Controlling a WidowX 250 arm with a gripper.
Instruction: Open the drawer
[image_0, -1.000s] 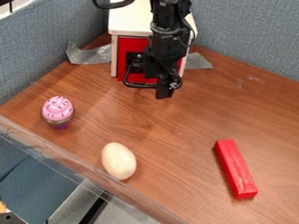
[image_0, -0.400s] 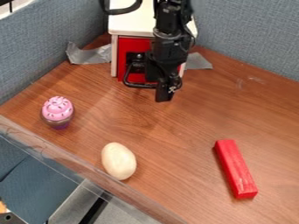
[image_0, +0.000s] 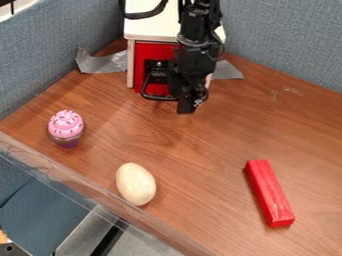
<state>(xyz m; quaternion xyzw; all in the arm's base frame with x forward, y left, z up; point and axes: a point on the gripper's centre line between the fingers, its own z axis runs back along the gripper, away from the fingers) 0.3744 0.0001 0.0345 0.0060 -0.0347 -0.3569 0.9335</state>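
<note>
- On the brown wooden surface (image_0: 200, 145) are a cupcake (image_0: 65, 125), an egg (image_0: 135, 184) and a red block (image_0: 269, 192), well apart.
- Blue-grey walls (image_0: 280, 42) stand behind.
- The red drawer (image_0: 148, 54) is in the white box (image_0: 148, 30), partly behind the tool (image_0: 186, 107).
- The tool's opening and hold I cannot tell; it seems beside the black handle (image_0: 159, 98).

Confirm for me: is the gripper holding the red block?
No, the red block lies on the wooden table, well apart from the gripper.

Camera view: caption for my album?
Black gripper beside the handle of a closed red drawer.
</note>
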